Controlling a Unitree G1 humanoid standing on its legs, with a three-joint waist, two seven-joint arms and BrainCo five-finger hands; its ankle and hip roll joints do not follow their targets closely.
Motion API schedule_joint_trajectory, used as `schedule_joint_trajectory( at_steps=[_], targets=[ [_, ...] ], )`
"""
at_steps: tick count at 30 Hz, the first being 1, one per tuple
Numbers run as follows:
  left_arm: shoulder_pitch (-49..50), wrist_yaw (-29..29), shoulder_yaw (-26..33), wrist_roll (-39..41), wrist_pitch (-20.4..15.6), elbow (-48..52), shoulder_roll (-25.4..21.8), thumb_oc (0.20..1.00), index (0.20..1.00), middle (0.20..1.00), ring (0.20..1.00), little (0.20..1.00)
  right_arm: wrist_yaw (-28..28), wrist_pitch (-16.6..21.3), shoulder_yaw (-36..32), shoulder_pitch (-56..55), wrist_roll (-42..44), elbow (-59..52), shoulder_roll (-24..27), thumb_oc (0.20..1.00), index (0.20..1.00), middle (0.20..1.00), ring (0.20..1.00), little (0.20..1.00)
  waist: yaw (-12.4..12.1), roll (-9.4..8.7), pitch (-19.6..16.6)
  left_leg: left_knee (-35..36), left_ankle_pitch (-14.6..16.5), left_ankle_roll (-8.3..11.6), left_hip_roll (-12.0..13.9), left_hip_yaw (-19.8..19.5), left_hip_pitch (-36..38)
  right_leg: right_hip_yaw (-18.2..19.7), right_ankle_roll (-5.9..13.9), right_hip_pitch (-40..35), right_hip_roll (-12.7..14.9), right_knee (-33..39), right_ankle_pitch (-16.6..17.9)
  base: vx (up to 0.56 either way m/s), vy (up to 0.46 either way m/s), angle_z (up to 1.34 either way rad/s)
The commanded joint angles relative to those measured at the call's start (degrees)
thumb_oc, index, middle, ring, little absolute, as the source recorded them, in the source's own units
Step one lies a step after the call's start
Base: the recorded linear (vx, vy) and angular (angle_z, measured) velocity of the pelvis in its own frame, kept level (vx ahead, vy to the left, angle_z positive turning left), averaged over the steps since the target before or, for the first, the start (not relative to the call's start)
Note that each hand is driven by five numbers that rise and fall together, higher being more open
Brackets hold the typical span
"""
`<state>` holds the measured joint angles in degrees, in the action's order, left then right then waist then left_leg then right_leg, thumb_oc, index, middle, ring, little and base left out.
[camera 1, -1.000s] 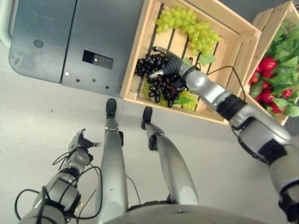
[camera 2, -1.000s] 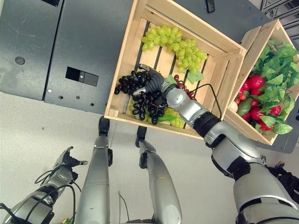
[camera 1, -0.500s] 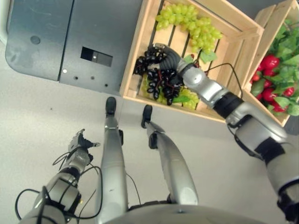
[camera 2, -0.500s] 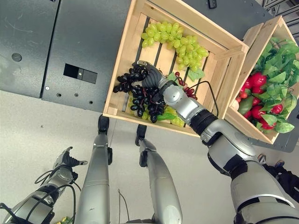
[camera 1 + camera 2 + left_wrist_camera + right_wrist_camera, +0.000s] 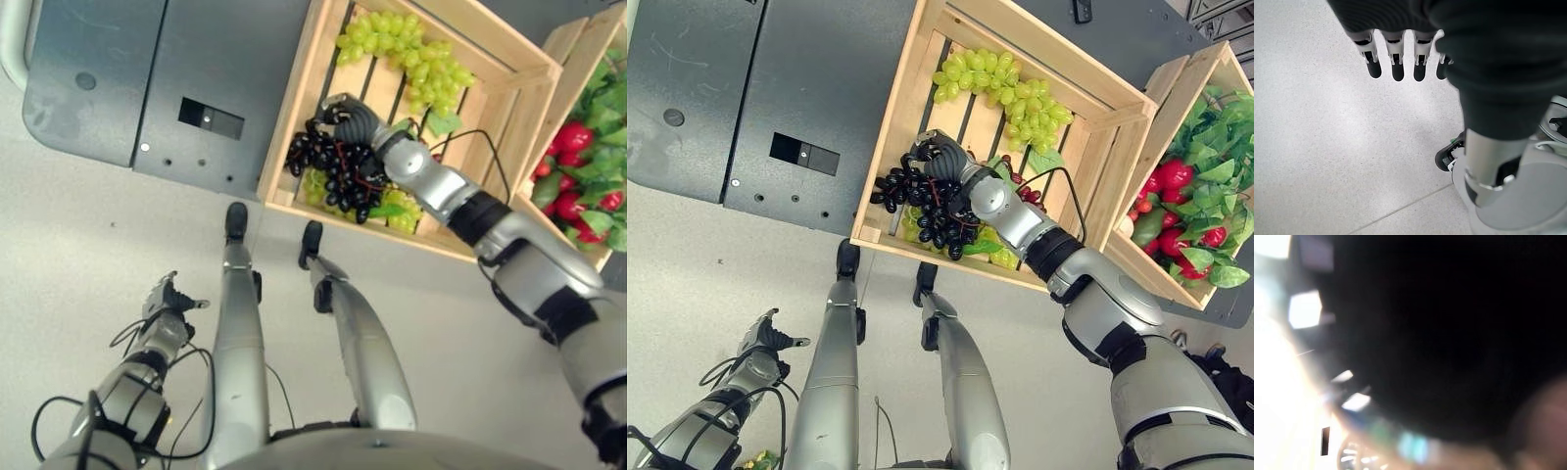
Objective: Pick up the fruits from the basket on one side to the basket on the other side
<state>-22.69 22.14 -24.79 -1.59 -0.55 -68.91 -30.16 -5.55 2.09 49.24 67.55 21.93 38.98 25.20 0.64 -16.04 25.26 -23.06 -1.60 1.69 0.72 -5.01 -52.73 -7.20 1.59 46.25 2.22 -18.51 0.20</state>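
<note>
A bunch of black grapes (image 5: 335,168) lies in the slatted wooden crate (image 5: 290,117) ahead of me. My right hand (image 5: 355,121) reaches in from the right and sits on the top of that bunch, fingers curled round it. Green grapes (image 5: 411,51) lie at the crate's far end. More green grapes (image 5: 400,217) show under the black bunch at the near wall. My left hand (image 5: 168,299) hangs low at the left over the floor, its fingers (image 5: 1396,64) straight and holding nothing.
A second wooden crate (image 5: 1149,147) stands at the right, touching the first, with red fruits (image 5: 1172,176) among green leaves. A dark grey metal panel (image 5: 147,78) lies left of the grape crate. Pale floor spreads on the near side.
My right hand's fingers have curled tighter over the top of the black bunch. The whole picture has shifted a little. The left hand has not moved.
</note>
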Motion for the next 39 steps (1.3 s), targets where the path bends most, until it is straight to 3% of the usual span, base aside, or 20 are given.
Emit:
schedule_joint_trajectory(
  at_steps=[1,13,25,39],
  targets=[
    [0.1,0.9,1.4,-0.9,0.4,-0.3,1.2,1.000,1.000,1.000,1.000,1.000,1.1,0.6,0.4,0.4,-0.5,-1.5,1.6,0.200,0.200,0.200,0.200,0.200,-1.2,-1.23,4.5,-4.7,3.1,-1.41,-3.0,0.2,0.0,-0.3,2.96,1.4,0.6,0.1,6.2,0.00,0.000,0.00],
    [0.2,0.4,1.5,-0.7,0.1,-0.3,0.6,1.000,1.000,1.000,1.000,1.000,1.3,1.3,1.5,5.5,0.9,-1.7,3.4,0.200,0.200,0.200,0.200,0.200,-1.3,-1.07,4.5,-4.8,3.1,-1.38,-3.0,0.3,0.3,-0.2,2.97,1.2,0.7,0.0,6.4,0.00,0.000,0.00],
    [0.2,-0.7,-0.2,-0.5,-0.7,-1.0,-0.4,1.000,1.000,1.000,1.000,1.000,1.3,2.3,2.9,19.5,5.0,14.6,2.1,0.200,0.200,0.200,0.200,0.200,-2.6,-0.80,4.5,-5.0,3.2,-1.25,-2.8,0.2,0.9,-0.6,2.97,0.4,0.8,0.0,6.6,0.00,0.000,0.00],
    [0.9,-1.8,0.4,0.0,-1.2,-1.3,-0.4,1.000,1.000,1.000,1.000,1.000,3.0,2.5,3.6,23.8,6.8,15.7,4.6,0.200,0.200,0.200,0.200,0.200,-2.9,-1.09,4.5,-4.3,2.7,-1.04,-2.7,-0.1,2.2,-0.8,2.94,-0.8,0.9,0.2,6.8,0.00,0.000,0.00]
  ],
)
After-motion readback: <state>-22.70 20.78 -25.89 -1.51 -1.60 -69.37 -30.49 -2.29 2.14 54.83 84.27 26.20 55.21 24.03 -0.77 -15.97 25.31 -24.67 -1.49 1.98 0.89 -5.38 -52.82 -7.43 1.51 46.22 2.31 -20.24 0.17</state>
